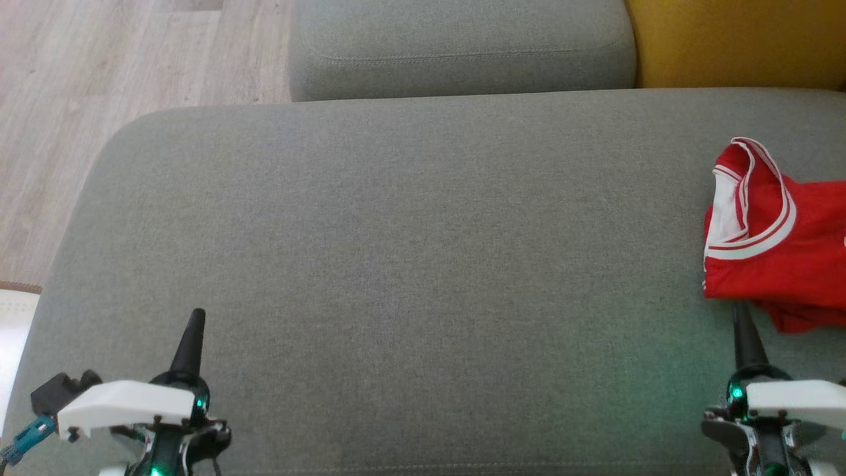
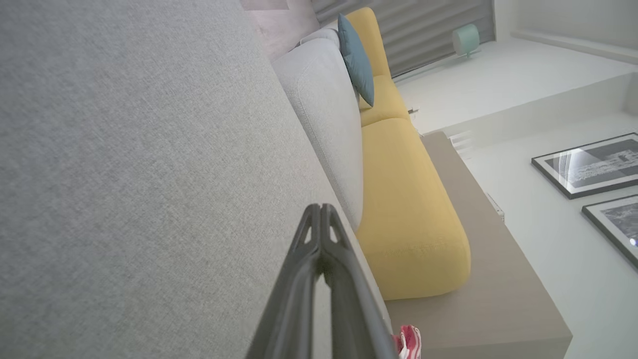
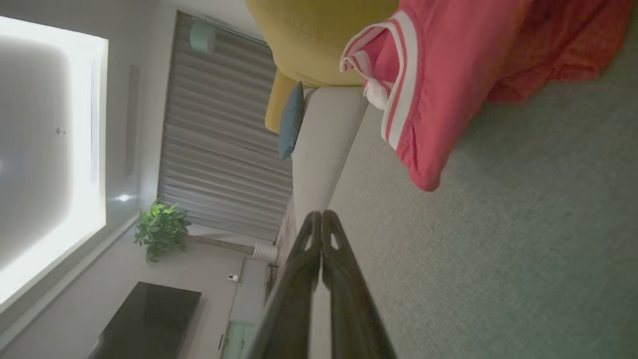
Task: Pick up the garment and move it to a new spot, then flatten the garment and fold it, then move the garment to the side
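Note:
The garment (image 1: 773, 238) is a red top with white trim, lying folded at the right edge of a grey sofa seat (image 1: 410, 264); part of it runs out of the head view. It also fills the upper right of the right wrist view as the garment (image 3: 448, 65), and a small piece of garment (image 2: 409, 342) peeks in at the bottom of the left wrist view. My right gripper (image 1: 741, 314) is shut and empty, its tip just below the garment's near edge. At the lower left my left gripper (image 1: 197, 316) is shut and empty, far from the garment.
A second grey cushion (image 1: 462, 46) lies beyond the seat, with a yellow cushion (image 1: 740, 39) at the back right. Wooden floor (image 1: 99, 86) shows past the seat's left edge. A blue pillow (image 2: 356, 57) leans on the sofa back.

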Motion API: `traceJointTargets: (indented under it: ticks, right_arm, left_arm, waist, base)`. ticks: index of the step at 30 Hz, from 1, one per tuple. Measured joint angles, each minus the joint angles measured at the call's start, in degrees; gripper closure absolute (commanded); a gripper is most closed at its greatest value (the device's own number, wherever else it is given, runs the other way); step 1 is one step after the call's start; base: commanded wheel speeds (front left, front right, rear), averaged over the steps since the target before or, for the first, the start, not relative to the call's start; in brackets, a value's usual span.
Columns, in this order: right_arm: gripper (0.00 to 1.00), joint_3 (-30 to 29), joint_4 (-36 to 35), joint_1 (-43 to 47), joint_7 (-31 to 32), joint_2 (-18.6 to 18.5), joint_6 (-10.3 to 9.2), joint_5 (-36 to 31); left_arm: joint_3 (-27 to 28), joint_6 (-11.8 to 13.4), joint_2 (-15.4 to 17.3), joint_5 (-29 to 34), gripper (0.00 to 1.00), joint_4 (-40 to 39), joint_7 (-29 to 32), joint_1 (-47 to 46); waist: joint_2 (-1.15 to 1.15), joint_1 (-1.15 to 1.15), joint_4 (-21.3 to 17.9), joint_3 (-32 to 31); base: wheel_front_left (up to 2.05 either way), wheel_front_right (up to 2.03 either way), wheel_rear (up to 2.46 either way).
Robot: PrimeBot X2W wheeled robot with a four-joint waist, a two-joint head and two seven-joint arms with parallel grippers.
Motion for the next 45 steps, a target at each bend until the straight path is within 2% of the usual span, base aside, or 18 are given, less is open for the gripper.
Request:
traceJointTargets:
  ticks: [32, 45]
  right_arm:
    - [1.0, -0.65, 3.92, -4.77, 2.54, -0.12, 0.0, 19.53]
    - [1.0, -0.77, 3.93, -5.25, 2.59, -0.12, 0.0, 19.67]
  left_arm:
    - [6.65, -3.16, -3.68, -17.7, 1.0, 0.85, 4.44, -2.51]
    - [7.04, -3.16, -3.8, -17.79, 1.0, 1.03, 4.82, -2.51]
  waist:
    - [0.0, 0.0, -1.32, 0.75]
    - [0.0, 0.0, -1.32, 0.75]
  base:
    - [0.0, 0.0, 0.0]
    - [0.0, 0.0, 0.0]
